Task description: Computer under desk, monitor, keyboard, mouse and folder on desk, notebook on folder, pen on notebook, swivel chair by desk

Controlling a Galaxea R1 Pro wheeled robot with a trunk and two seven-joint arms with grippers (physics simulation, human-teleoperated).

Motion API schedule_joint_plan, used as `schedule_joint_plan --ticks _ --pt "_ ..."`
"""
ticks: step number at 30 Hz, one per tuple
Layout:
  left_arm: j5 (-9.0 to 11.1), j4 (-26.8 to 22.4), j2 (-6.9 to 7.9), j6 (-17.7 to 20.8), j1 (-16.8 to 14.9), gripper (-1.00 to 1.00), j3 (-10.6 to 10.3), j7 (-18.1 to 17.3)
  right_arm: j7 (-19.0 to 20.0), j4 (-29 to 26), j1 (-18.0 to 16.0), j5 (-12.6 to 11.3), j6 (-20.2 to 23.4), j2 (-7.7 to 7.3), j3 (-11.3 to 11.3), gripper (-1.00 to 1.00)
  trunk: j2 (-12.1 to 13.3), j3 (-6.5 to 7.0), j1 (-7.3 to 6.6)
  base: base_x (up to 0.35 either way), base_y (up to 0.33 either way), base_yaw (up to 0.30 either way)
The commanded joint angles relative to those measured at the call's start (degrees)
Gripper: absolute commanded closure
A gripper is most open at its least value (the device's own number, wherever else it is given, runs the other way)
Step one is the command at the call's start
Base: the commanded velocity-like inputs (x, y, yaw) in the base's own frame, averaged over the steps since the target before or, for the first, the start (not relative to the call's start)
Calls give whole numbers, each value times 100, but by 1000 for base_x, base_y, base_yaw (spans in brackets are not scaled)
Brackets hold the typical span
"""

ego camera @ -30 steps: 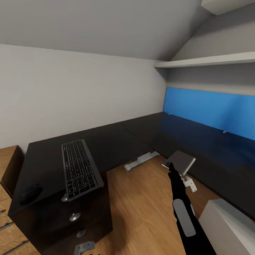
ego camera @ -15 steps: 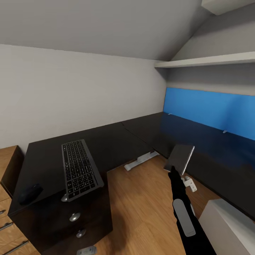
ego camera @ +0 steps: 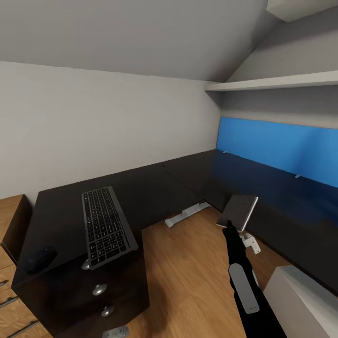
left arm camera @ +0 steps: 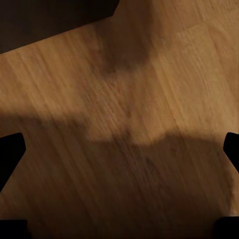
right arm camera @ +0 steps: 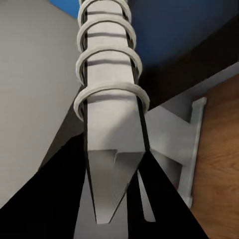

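Beyond the table's inner corner, the right end effector (ego camera: 229, 226) pinches a spiral-bound notebook (ego camera: 240, 212) by its edge, held clear above the floor for carrying, while keyboard (ego camera: 105, 224) and mouse (ego camera: 40, 259) lie near the table's (ego camera: 155, 188) left end and the left end effector's fingers (left arm camera: 10, 154) stand spread.

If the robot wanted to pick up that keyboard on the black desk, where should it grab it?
Probably the keyboard's near end, which juts past the desk's front edge, leaving room under it. An end effector coming from the floor side could pinch that thin overhanging corner top and bottom. Elsewhere it lies flat on the desktop, with no gap for a finger beneath.
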Motion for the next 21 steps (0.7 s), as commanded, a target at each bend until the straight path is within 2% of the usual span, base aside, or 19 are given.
schedule_joint_plan --ticks 1,9,15,16,18,21 --pt "58 -12 7 4 -5 -100 -23 53 -9 -12 -2 -85 -16 2 4 100 39 12 -23 0 0 0" --pt "60 -12 7 2 -5 -100 -23 54 14 -47 -2 -110 112 2 50 100 360 156 -199 0 0 0" --pt "52 -13 7 3 -4 -100 -27 54 22 -90 -2 -156 1062 2 29 100 360 156 -199 0 0 0" --pt "52 -12 7 2 -5 -100 -30 54 23 -109 -2 -350 1558 2 9 100 360 156 -199 0 0 0" --pt "51 -12 7 3 -5 -100 -31 54 23 -122 -2 -510 1776 2 4 100 360 156 -199 0 0 0" --pt "51 -12 7 3 -5 -100 -32 54 20 -224 -2 -909 2270 -4 14 100 360 156 -199 0 0 0"
